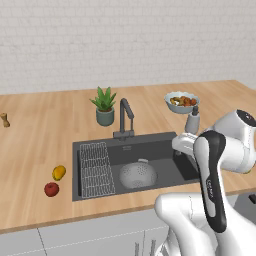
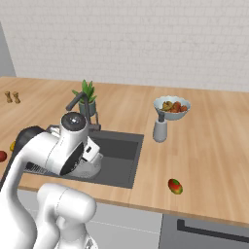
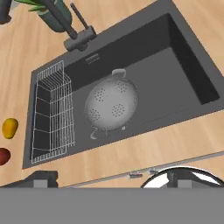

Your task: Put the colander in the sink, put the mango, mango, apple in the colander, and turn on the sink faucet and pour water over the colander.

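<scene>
colander (image 3: 110, 103): in the sink (image 3: 183, 57), beside the wire rack (image 3: 51, 111)
apple (image 1: 51, 189): on the table (image 1: 35, 140)
fingers (image 3: 109, 178): spread open, holding nothing

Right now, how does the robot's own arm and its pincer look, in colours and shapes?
The arm is made of glossy white rounded shells, with a long black band on one link and dark grey round caps at the joints. Its base is a bulbous white body. The pincer has two small dark grey, blocky finger tips. No cables show, but the black band has a small white marking.
</scene>
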You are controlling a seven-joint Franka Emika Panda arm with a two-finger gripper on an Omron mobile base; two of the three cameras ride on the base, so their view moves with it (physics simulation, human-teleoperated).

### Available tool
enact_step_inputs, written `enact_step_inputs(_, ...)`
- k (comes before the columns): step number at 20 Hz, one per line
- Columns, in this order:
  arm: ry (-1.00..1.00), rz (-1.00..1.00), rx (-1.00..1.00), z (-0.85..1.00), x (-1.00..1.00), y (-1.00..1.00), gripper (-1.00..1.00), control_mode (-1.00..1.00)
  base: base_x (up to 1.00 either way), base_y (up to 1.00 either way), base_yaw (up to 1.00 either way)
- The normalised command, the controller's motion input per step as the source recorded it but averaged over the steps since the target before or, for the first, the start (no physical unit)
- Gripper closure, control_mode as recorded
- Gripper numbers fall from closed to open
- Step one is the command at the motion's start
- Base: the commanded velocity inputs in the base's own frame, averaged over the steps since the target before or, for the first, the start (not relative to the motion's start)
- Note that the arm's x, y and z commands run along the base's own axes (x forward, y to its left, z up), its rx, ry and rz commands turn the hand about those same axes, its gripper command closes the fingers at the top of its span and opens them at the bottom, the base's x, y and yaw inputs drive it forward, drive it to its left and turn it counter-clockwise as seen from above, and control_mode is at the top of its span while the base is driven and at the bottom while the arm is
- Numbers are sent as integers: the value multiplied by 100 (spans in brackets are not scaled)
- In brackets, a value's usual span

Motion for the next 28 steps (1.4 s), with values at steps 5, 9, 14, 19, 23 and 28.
enact_step_inputs(5,15,0,-25,7,-15,-50,-100,-100,0,0,0)
enact_step_inputs(9,16,0,-23,0,-14,-83,-100,-100,0,0,0)
enact_step_inputs(14,15,0,-19,0,-9,-90,-100,-100,0,0,0)
enact_step_inputs(19,1,14,-4,-3,-10,-77,-100,-100,0,0,0)
enact_step_inputs(23,0,21,0,-21,0,-74,-100,-100,0,0,0)
enact_step_inputs(28,3,25,-4,-30,6,-65,-100,-100,0,0,0)
